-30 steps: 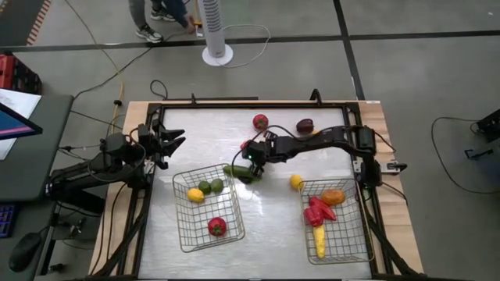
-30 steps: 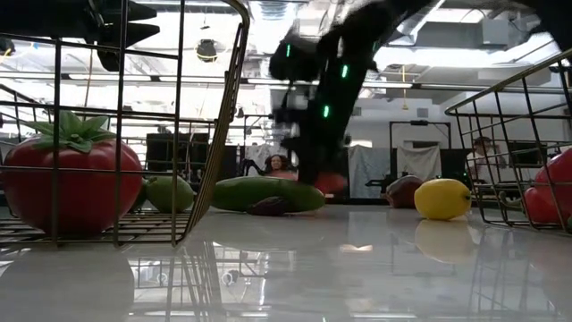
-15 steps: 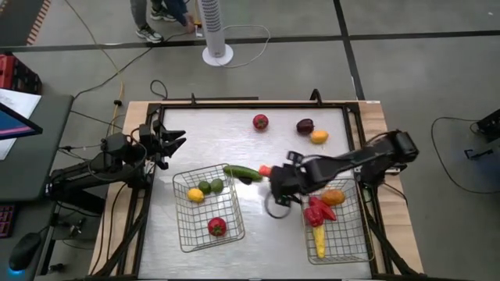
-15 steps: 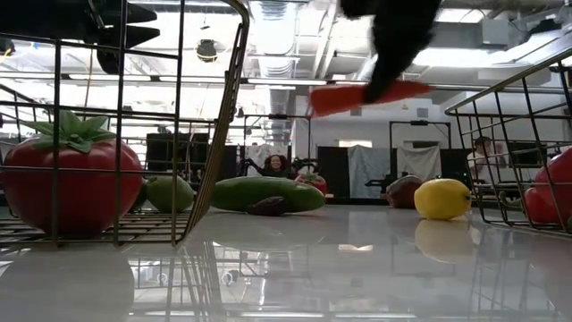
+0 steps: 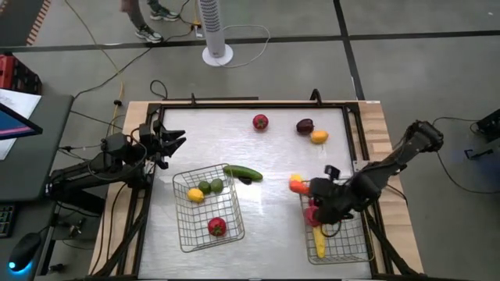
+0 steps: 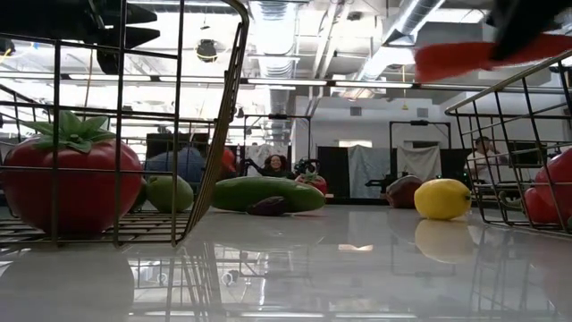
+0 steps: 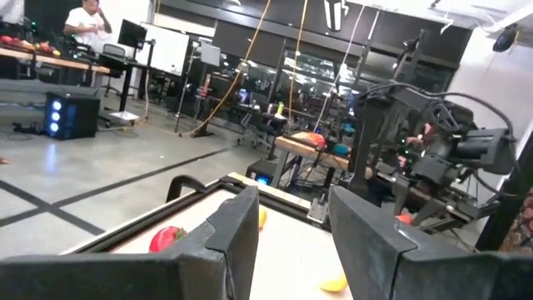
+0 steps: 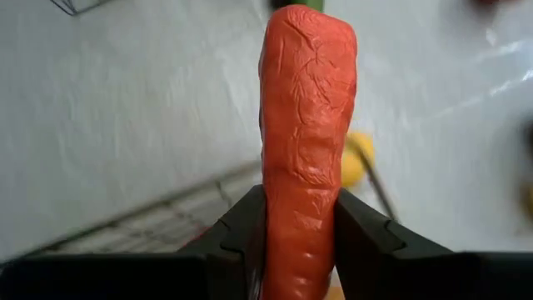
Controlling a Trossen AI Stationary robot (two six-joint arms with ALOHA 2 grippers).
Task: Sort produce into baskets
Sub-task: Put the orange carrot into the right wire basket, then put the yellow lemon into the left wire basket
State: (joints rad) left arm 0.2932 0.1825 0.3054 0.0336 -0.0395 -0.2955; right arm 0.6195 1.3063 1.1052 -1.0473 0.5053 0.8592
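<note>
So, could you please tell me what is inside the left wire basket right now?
The left basket holds a red tomato, two green fruits and a yellow one. Nothing covers them from above; in the low view the tomato hides most of the others.

A white tower fan (image 5: 216, 31) stands on the grey floor beyond the table's far edge, cables (image 5: 101, 74) trailing from it. A person's sneakered feet (image 5: 148, 31) show near it. Beside the table's left edge, a dark side desk (image 5: 31, 156) holds papers (image 5: 17, 101) and a computer mouse (image 5: 23, 250).
</note>
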